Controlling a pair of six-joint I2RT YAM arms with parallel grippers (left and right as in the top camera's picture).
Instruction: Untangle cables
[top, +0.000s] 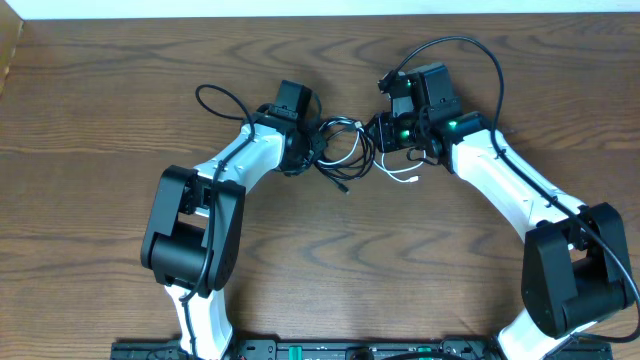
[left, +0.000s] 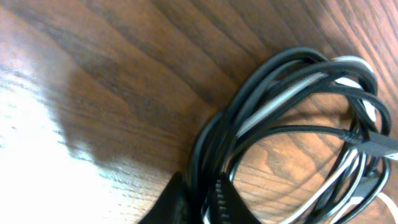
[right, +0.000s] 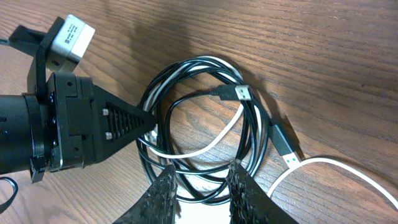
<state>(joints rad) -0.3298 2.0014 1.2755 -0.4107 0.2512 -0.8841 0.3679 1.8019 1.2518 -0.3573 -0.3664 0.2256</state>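
Observation:
The black and white cables (top: 345, 150) lie in a tangled coil on the wooden table between my two grippers. My left gripper (top: 312, 150) is at the coil's left edge. In the left wrist view it (left: 205, 199) is shut on a bunch of black cable (left: 292, 59) strands, with the white cable (left: 280, 99) woven through the loops. My right gripper (right: 202, 168) stands open over the coil's right edge, and black loops (right: 186, 102) cross the gap between its fingers. The white cable (right: 211, 143) runs through the coil. A metal plug (right: 242, 93) lies on top.
A loose white cable run (right: 348, 171) trails right across the table (top: 100, 200). A black plug (right: 283, 143) lies beside the coil. Thick black arm wires (top: 220, 95) (top: 470, 45) arch near the left arm and over the right arm. The table's back edge is close behind.

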